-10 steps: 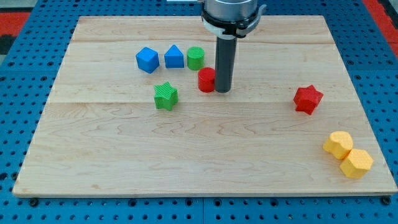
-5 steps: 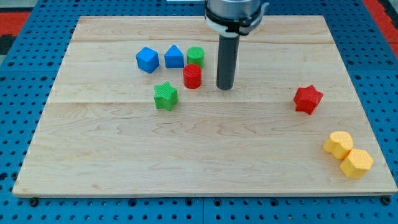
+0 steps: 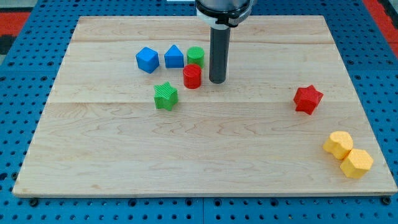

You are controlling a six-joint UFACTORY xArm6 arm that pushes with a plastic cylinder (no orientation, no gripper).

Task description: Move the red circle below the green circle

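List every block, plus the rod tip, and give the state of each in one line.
Red circle: upright, just below green circle.
Green circle: upright, partly hidden by red circle.
My tip: right of red circle, small gap.
Green star: flat, alone.
Blue cube: apart.
Blue block: beside green circle.
Red star: alone.
Yellow blocks: two, touching.

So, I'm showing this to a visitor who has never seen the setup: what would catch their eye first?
Probably the dark rod coming down from the view's top, my tip resting just right of the red circle. That red circle sits directly below the green circle, in a cluster of blocks at upper left. The two yellow blocks huddle alone at lower right.
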